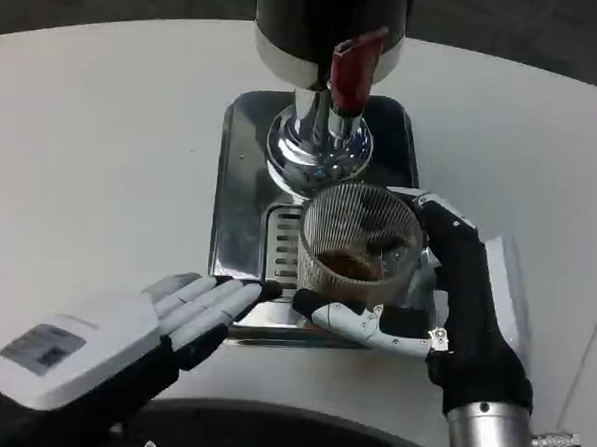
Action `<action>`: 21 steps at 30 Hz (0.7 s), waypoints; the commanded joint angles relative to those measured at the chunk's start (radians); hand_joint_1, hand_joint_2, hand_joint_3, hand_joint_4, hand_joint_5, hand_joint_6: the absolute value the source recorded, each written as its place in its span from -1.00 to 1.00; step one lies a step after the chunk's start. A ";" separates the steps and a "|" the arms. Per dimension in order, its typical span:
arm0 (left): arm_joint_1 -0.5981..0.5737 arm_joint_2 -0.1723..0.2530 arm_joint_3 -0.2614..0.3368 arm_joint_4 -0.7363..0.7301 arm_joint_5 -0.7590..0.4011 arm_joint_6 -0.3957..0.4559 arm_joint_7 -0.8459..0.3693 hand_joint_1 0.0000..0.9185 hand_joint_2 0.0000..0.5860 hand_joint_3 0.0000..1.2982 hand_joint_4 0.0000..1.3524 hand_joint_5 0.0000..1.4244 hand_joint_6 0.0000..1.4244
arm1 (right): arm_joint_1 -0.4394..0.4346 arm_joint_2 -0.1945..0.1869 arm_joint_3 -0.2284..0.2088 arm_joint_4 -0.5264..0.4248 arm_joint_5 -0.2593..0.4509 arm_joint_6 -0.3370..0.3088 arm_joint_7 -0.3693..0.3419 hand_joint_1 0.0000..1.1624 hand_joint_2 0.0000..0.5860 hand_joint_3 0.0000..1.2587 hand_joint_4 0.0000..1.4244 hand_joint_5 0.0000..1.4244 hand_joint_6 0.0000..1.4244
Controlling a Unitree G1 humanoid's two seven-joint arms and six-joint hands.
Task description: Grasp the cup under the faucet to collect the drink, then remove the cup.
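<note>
**Right hand around the cup above the drip tray**

The white table (92, 153) takes up most of what I can see, curving away at the far edge. In the middle of it sits the dispenser (324, 25), a dark drum with a silver band, standing on a shiny chrome foot (317, 154). A red tap (349, 71) hangs down from its front. Under it lies the steel tray (246, 171), with a slotted grate (280, 248) at its near end.

The left hand (122, 339) is held up at the near left. Its white back faces up and its fingers lie stretched out, close together, with the tips reaching toward the tray's near edge beside the grate. It holds nothing.

The right hand (445, 301) comes in from the near right. It is wrapped around the cup (358, 242): the dark palm and upper fingers press against the cup's right side, and a white finger curls across the front of its base.

The cup is clear ribbed glass, held upright above the tray, just in front of the chrome foot and slightly nearer than the tap. A shallow pool of brown drink (351, 264) sits in the bottom.
</note>
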 commanded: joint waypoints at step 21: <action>0.192 -0.063 0.058 -0.150 0.155 -0.037 0.019 -1.00 -0.86 -1.00 -1.00 -1.00 -1.00 | 0.201 -0.056 -0.008 -0.484 0.007 0.089 0.270 0.93 -0.73 0.13 0.32 0.40 0.87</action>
